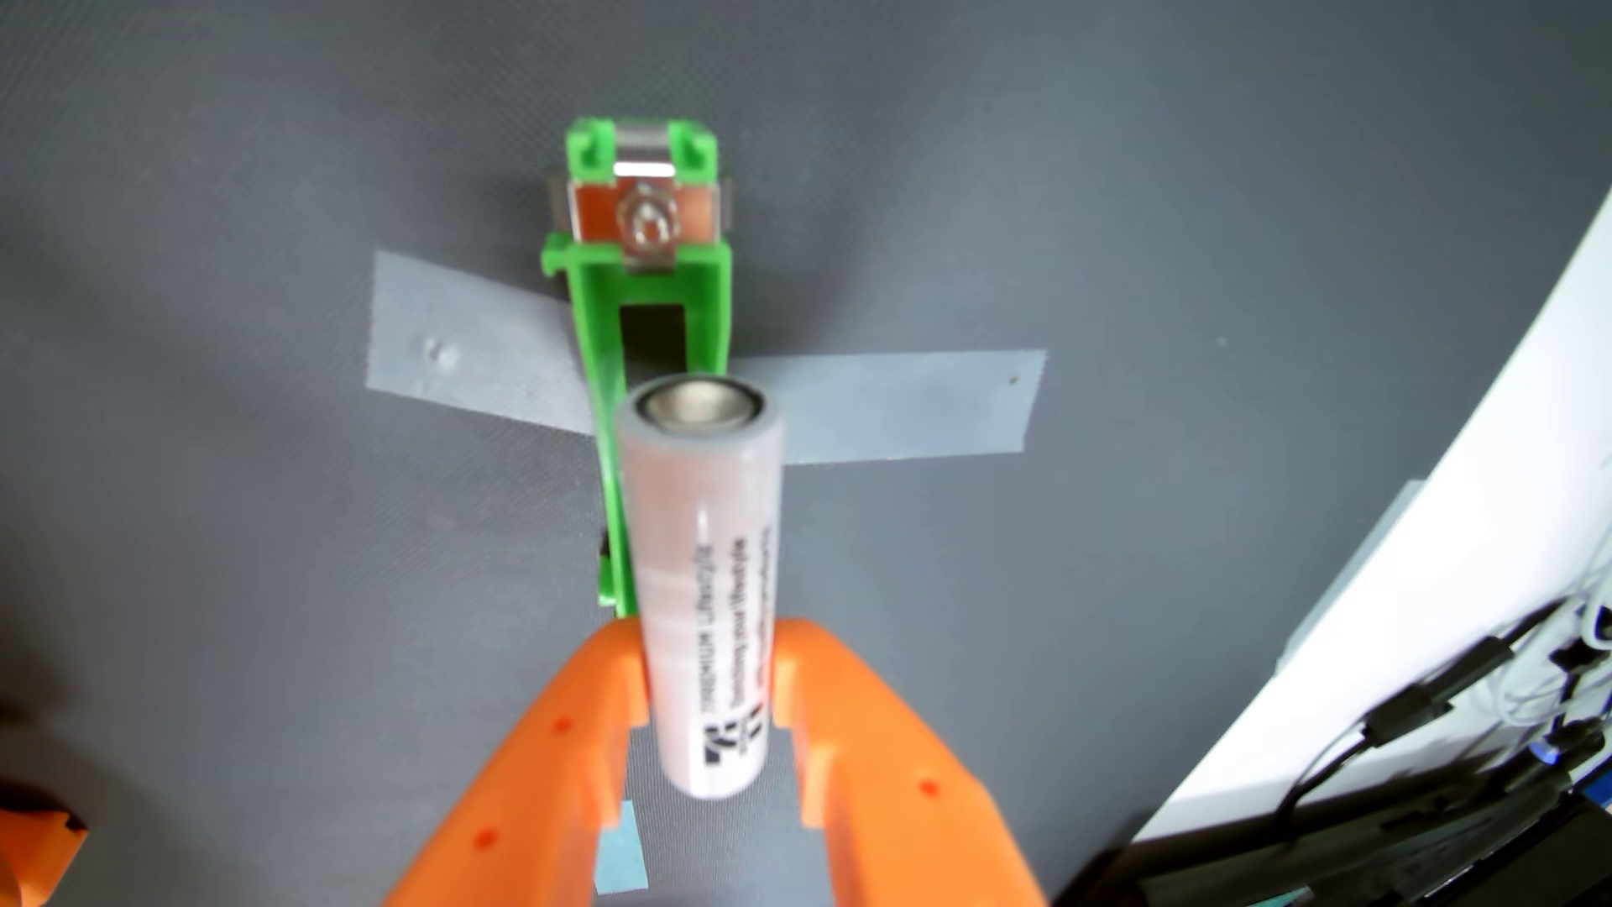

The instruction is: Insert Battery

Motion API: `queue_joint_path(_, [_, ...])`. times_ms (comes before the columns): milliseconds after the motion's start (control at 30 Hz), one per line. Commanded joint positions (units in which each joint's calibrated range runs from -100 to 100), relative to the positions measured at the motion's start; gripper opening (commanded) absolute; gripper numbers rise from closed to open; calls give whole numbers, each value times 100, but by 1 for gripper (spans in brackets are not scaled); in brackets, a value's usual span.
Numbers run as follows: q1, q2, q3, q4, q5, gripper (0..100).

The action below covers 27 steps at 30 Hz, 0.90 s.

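Observation:
In the wrist view a white cylindrical battery (706, 576) with black print is clamped between my orange fingers (576, 741), its metal end cap facing up toward the camera. My gripper (708, 671) is shut on its lower half. Behind and under it lies a green battery holder (650, 288), taped to the grey mat, with a metal spring contact at its far end. The battery hovers over the holder's near part and hides that end. Whether the battery touches the holder I cannot tell.
Strips of translucent tape (907, 401) cross the grey mat (262, 567) on both sides of the holder. A white edge (1430, 558) runs along the right, with black cables (1439, 706) beyond it. A small blue tape patch (621, 859) lies between the fingers.

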Motion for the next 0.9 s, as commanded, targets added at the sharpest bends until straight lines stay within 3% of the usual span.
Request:
queue_joint_path(0, [47, -7, -157, 31, -11, 1])
queue_joint_path(867, [47, 1, 131, -62, -1, 1])
